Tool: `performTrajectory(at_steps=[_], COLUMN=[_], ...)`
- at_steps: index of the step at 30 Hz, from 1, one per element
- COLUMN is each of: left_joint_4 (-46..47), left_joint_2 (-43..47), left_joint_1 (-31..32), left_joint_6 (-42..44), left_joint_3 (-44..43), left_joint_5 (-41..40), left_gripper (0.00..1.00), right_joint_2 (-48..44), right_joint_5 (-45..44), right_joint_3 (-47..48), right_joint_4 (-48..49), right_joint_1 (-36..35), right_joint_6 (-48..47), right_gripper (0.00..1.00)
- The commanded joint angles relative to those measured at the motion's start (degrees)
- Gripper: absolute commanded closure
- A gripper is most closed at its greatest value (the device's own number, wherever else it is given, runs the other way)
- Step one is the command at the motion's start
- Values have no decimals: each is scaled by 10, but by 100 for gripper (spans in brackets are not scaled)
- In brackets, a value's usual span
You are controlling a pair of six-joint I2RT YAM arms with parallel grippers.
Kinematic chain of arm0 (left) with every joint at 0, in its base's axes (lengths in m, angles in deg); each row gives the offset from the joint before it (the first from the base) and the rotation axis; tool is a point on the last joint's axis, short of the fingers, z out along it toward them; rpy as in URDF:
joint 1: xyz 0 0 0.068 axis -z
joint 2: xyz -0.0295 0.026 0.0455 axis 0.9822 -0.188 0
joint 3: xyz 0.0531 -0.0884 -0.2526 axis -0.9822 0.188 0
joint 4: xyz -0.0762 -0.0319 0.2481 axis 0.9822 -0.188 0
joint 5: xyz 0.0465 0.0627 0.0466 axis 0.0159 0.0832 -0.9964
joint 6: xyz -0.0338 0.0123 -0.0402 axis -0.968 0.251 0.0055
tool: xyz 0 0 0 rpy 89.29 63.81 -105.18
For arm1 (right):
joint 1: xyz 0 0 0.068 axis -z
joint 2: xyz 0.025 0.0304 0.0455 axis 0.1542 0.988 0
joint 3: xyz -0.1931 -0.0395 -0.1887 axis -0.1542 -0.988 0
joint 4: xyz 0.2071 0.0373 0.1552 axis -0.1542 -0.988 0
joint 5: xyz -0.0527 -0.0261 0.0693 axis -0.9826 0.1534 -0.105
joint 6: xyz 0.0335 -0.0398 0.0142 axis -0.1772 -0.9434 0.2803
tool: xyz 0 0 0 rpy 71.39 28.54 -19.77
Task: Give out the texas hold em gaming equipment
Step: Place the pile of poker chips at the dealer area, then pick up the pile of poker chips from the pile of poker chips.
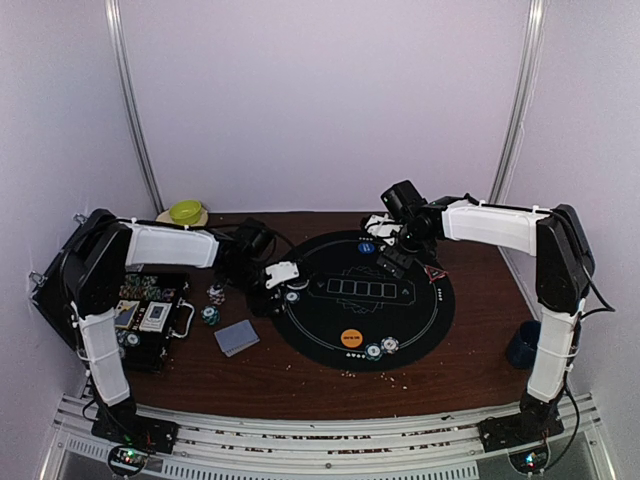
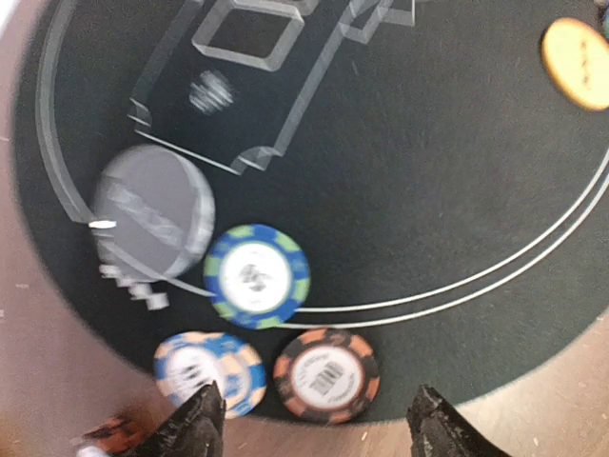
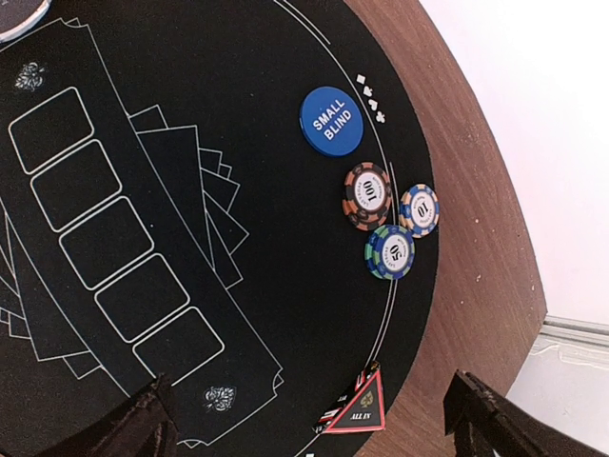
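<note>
At the bottom edge of the left wrist view, my left tool (image 2: 319, 430) stands with its two dark fingers (image 2: 195, 427) apart and nothing between them. Just beyond the gap, a black-and-orange chip (image 2: 326, 374) lies flat at the rim of the round black mat (image 2: 428, 190). A blue-and-orange chip (image 2: 209, 371) is close on its left. A green-and-blue chip (image 2: 257, 276) sits just above the pair. A blurred grey disc (image 2: 152, 209) lies beside that one, toward the upper left. The orange button (image 2: 576, 62) is well apart, in the upper right corner.

My right tool (image 3: 314, 428) is spread wide over the mat and grips nothing. A red triangular marker (image 3: 357, 409) lies between its fingers at the bottom edge. Further up, at the right, three chips huddle together: the 50 chip (image 3: 390, 251), the 10 chip (image 3: 420, 209) and the 100 chip (image 3: 367, 195). The blue button (image 3: 332, 120) lies just above them, its "SMALL BLIND" lettering slanting up to the right. The printed row of card boxes (image 3: 114, 238) has its long axis running from upper left to lower right.

From above, the deck of cards (image 1: 237, 337) lies back up on the brown counter (image 1: 470, 370), left of the mat. Its long axis runs left to right, with the right end tipped slightly up the frame. Two loose chips (image 1: 209, 315) lie between the deck and the black case (image 1: 150, 320). A dark blue mug (image 1: 522, 345) stands at the lower right.
</note>
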Motion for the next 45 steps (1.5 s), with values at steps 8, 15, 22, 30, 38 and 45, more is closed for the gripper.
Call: performTrajectory(at_steps=[8, 15, 22, 30, 38, 45], left_joint_4=[2, -3, -36, -54, -64, -58], left_joint_2=[70, 25, -20, -46, -60, -80], left_joint_1=[-105, -148, -175, -178, -178, -179], left_joint_6=[-41, -81, -100, -111, -103, -103], left_joint_3=[-41, -69, -101, -114, -123, -129], left_joint_5=[13, -1, 24, 9, 39, 39], left_gripper=[23, 11, 8, 7, 9, 15], right_joint_2=[-22, -21, -16, -12, -10, -9], right_joint_5=[-11, -14, -19, -23, -28, -29], right_joint_3=[-7, -8, -9, -9, -9, -9], right_joint_4=[5, 5, 8, 8, 8, 8], right_joint_1=[2, 2, 2, 2, 1, 1], right_joint_6=[-4, -5, -6, -7, -7, -7], right_gripper=[0, 0, 0, 0, 0, 0])
